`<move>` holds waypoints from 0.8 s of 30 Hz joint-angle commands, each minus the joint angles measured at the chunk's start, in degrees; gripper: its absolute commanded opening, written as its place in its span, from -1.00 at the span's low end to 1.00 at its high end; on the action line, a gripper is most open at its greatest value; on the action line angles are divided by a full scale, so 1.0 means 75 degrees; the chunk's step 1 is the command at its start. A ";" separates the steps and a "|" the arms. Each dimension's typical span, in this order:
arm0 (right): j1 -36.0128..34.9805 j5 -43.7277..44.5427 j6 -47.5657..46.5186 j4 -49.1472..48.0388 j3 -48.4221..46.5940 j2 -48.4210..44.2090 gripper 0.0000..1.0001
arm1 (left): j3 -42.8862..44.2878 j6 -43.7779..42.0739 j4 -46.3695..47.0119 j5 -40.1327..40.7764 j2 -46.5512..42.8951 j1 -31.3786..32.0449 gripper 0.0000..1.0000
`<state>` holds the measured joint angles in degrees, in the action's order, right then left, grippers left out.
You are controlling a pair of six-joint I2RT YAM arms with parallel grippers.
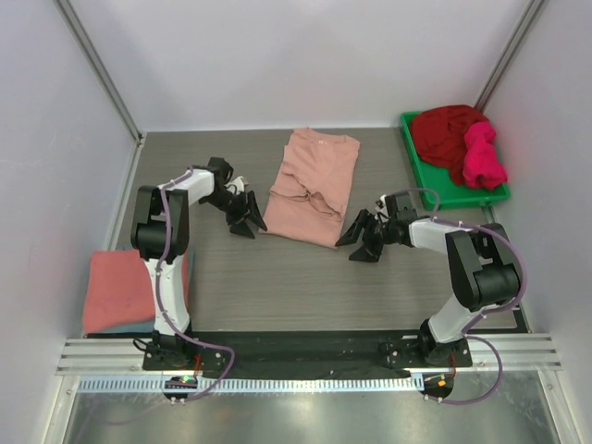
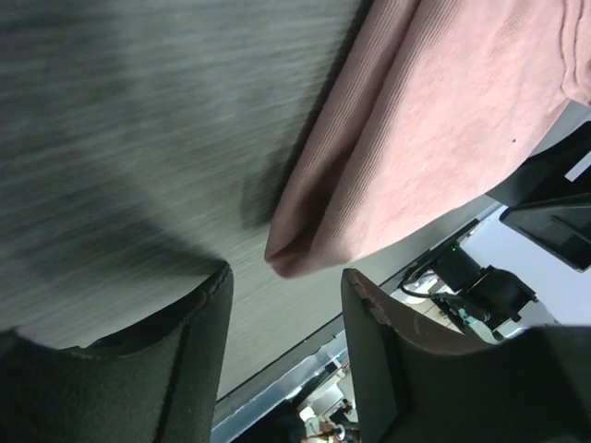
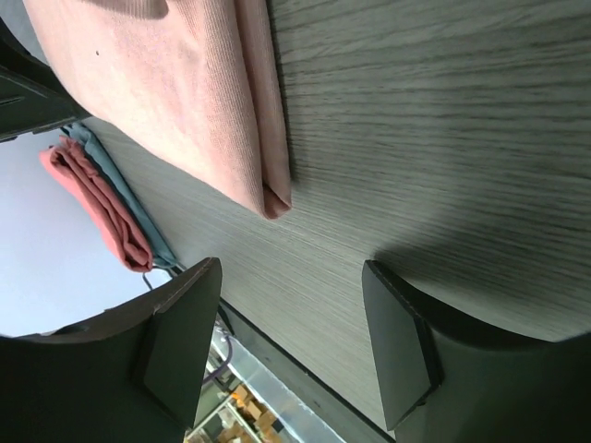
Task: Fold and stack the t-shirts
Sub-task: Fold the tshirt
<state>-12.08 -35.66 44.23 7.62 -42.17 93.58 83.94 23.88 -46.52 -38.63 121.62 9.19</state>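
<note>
I am watching the grey wood-grain surface (image 1: 277,287), where the pale pink t-shirt (image 1: 313,185) is lying at the middle, folded lengthwise into a long strip with its collar at the far end. The green bin (image 1: 460,200) is sitting at the far right corner, holding a dark red t-shirt (image 1: 444,129) with a magenta t-shirt (image 1: 483,157) bunched against its right side. At the near left edge, a coral-red t-shirt (image 1: 116,287) is resting folded flat, over a blue-grey layer in the right wrist view. The left gripper (image 1: 250,225) is hovering just beside the pink shirt's near left corner, jaws spread and holding nothing. The right gripper (image 1: 356,245) is hovering just off the near right corner, likewise spread wide and empty.
</note>
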 commanded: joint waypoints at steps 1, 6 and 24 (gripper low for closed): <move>-0.0077 0.0031 0.0232 -0.0289 -0.0189 0.0085 0.36 | 0.0268 0.0121 0.0320 -0.0040 0.0400 0.0087 0.03; -0.0171 0.0067 0.0396 -0.0500 -0.0248 0.0331 0.35 | 0.0315 0.0203 0.0461 -0.0099 0.0518 0.0134 -0.27; -0.0534 0.0770 0.0654 -0.0477 -0.0623 0.0987 -0.05 | 0.0105 0.0261 0.0613 -0.0123 0.0295 0.0122 -0.96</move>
<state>-15.79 -33.76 49.10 3.27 -46.44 100.14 85.30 25.69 -43.79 -40.58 124.88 10.00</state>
